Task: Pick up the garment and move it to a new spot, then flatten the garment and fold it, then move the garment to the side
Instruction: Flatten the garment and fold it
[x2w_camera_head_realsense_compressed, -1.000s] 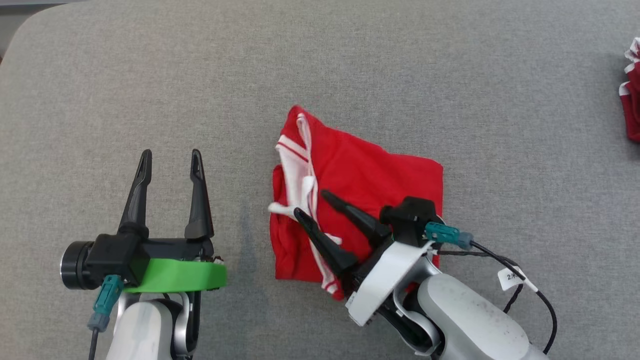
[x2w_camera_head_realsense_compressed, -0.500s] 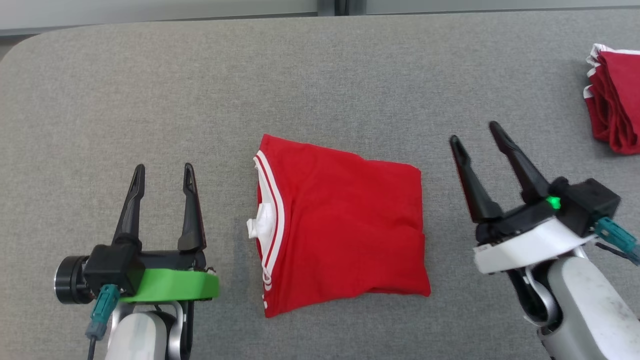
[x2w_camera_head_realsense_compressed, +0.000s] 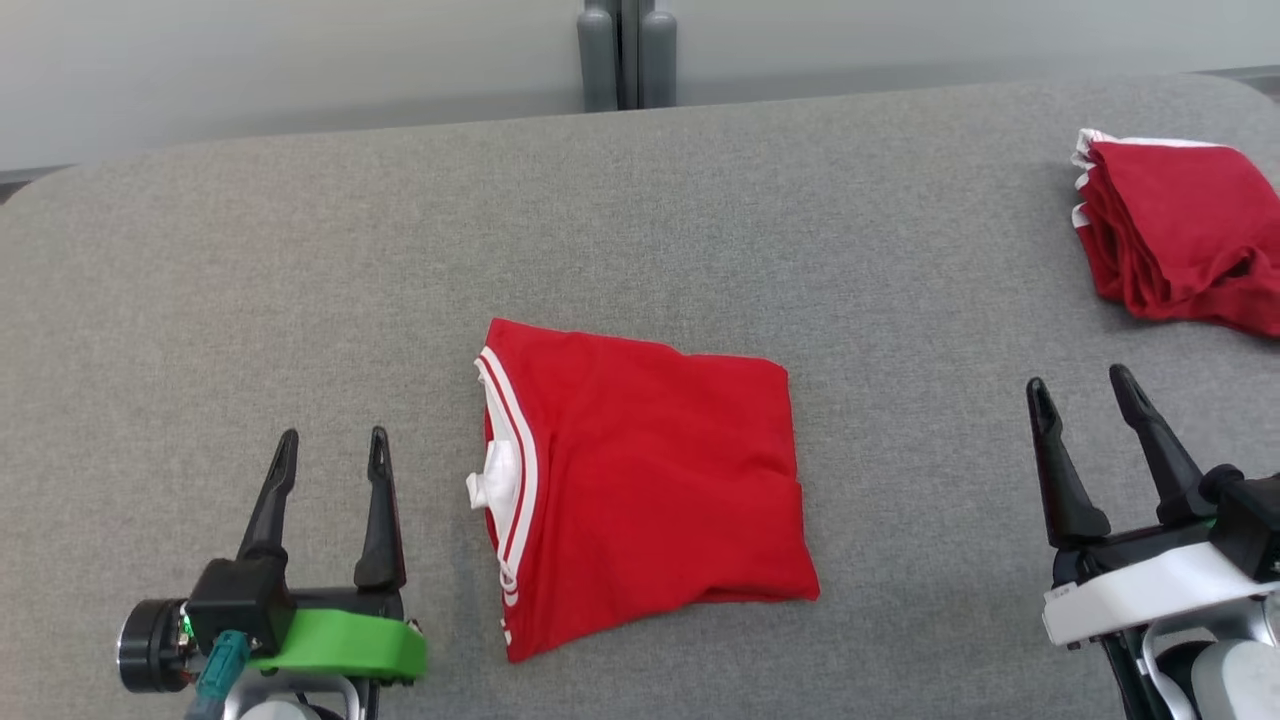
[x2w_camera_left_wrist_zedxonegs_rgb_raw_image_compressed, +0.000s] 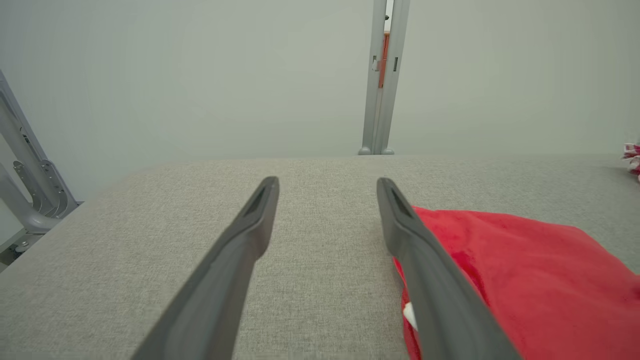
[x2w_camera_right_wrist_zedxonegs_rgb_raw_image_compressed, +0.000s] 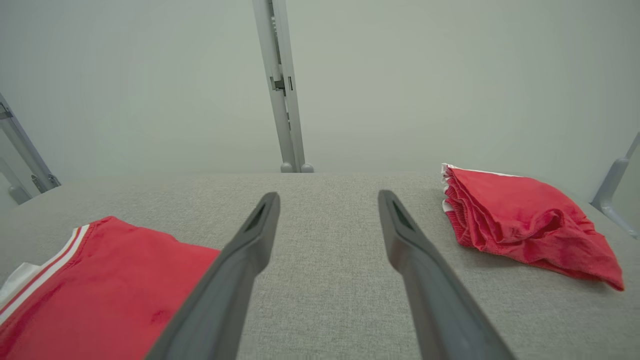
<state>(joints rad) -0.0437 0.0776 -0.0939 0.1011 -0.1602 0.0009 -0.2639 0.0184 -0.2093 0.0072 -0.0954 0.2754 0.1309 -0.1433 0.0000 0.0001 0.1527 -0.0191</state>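
The right gripper (x2w_camera_head_realsense_compressed: 1078, 379) is off the garment (x2w_camera_head_realsense_compressed: 650, 470)! A second ago its fingers lay across the red cloth, and now it stands out to the right (the head camera has tilted up too, so the whole scene sits lower in the head view). A bit of white still sticks out at the left edge, but the garment lies as a tidy folded square in the middle of the grey table (x2w_camera_head_realsense_compressed: 300, 250), collar edge to the left.

Both sets of jaws stand wide apart with nothing in them. The left gripper (x2w_camera_head_realsense_compressed: 333, 437) hovers just beside the collar edge. The right one is well apart from the garment's right edge, with bare table between, nearer the stack of red clothes (x2w_camera_head_realsense_compressed: 1170, 230) at the far right.

So the fold looks done, and the shift to the side is what's left. To do it well, I'd say come in low at an edge, pinch through all the layers at once, and carry the bundle flat, ideally gripped on both sides so the fold doesn't fall open. Catch only the top layer and this soft cloth may well peel apart.
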